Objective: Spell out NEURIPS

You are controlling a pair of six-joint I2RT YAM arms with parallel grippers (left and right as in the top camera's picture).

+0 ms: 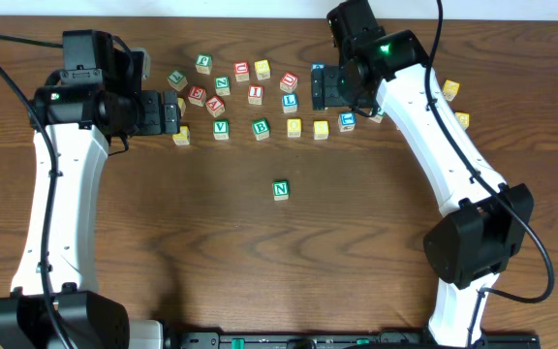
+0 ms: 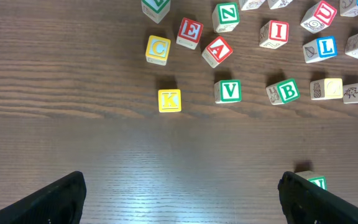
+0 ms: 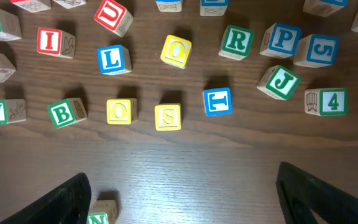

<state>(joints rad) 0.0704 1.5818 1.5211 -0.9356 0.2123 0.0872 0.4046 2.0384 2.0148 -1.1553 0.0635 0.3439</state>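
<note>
A green N cube [image 1: 280, 190] sits alone in mid-table, and it shows at the bottom edge of both wrist views, beside a finger in each [image 2: 314, 181] [image 3: 98, 213]. The other cubes lie in a loose cluster at the back. In the left wrist view I see the red E [image 2: 190, 32], red I [image 2: 274, 32] and red U [image 2: 316, 15]. The right wrist view shows the green R [image 3: 236, 40], blue P [image 3: 283, 38] and yellow S [image 3: 168, 116]. My left gripper [image 1: 170, 111] [image 2: 182, 202] and right gripper [image 1: 320, 87] [image 3: 182, 199] hover open and empty at the cluster's two ends.
Other cubes lie among them: yellow K [image 2: 169, 100], yellow C [image 2: 158, 50], red A [image 2: 217, 51], green V [image 2: 228, 91], green B [image 3: 65, 113], blue L [image 3: 112, 59], green J [image 3: 278, 82], green 4 [image 3: 328, 101]. Two yellow cubes [image 1: 450, 90] sit right of the right arm.
</note>
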